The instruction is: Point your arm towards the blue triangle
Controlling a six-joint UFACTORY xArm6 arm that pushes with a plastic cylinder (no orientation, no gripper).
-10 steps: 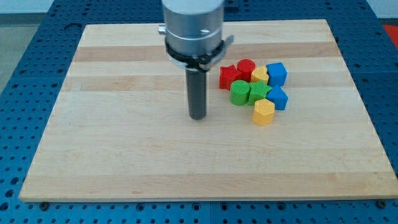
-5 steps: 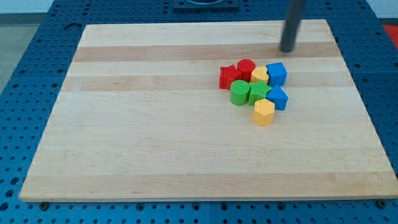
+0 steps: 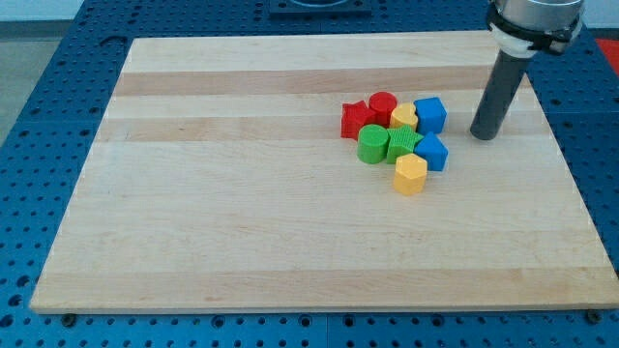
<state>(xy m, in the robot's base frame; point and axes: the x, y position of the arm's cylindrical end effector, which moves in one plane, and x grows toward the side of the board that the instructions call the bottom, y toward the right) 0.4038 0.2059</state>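
Several blocks sit in a tight cluster right of the board's middle. A blue block (image 3: 432, 152) is at the cluster's lower right; its shape is hard to make out, perhaps a triangle. A blue cube (image 3: 430, 114) is at the upper right. My tip (image 3: 485, 135) rests on the board to the right of the cluster, about level with the gap between the two blue blocks and a short gap from both. It touches no block.
The rest of the cluster is a red star (image 3: 356, 119), a red cylinder (image 3: 383, 104), a yellow block (image 3: 404, 118), a green cylinder (image 3: 371, 144), a green block (image 3: 402, 143) and a yellow hexagon (image 3: 410, 174). The wooden board (image 3: 242, 222) lies on a blue pegboard.
My tip went from left of the cluster to the board's top right, then came down to just right of the blue blocks. No block moved.
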